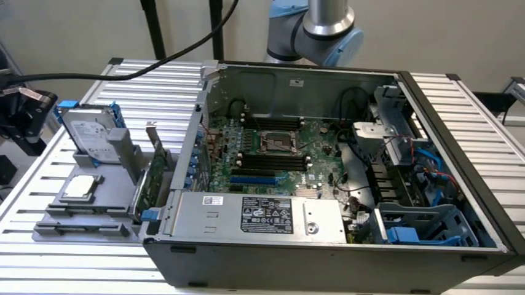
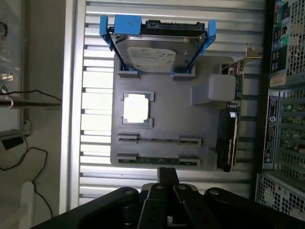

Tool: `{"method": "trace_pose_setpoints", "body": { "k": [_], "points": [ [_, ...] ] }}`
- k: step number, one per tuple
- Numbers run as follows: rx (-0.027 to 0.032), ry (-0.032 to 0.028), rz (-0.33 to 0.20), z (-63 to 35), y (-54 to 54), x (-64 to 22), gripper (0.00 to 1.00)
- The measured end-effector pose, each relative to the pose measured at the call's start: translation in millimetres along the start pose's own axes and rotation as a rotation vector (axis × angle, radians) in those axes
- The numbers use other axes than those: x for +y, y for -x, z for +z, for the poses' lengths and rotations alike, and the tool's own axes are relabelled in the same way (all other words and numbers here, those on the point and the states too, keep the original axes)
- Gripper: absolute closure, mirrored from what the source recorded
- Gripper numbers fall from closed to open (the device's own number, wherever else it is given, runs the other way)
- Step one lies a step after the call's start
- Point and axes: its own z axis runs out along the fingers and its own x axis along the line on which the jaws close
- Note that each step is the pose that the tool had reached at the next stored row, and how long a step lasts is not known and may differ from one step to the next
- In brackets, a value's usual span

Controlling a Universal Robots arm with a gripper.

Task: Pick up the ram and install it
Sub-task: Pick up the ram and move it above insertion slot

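Slatted metal table (image 1: 459, 123) with open PC case (image 1: 328, 264) | grey tray (image 2: 167, 119): ram (image 2: 157, 161) lies in the row farthest from the hard drive (image 2: 157, 47); CPU (image 2: 137, 109) between them | gripper (image 2: 167, 172), fingers pressed together (nothing in them); it hangs nearest the ram's edge of the tray

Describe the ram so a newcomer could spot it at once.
Start at the flat grey holder tray on the slatted metal table, beside the open computer case. Beyond the blue-framed hard drive and square silver processor, the ram is the long thin green stick in the last clip row, far slimmer than the bracketed green expansion card.
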Motion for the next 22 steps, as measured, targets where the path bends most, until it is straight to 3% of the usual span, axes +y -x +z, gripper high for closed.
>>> {"method": "trace_pose_setpoints", "body": {
  "k": [22],
  "points": [
    [0.0158,0.0042,-0.400,8.4,-0.1,-0.3,0.89]
  ]
}}
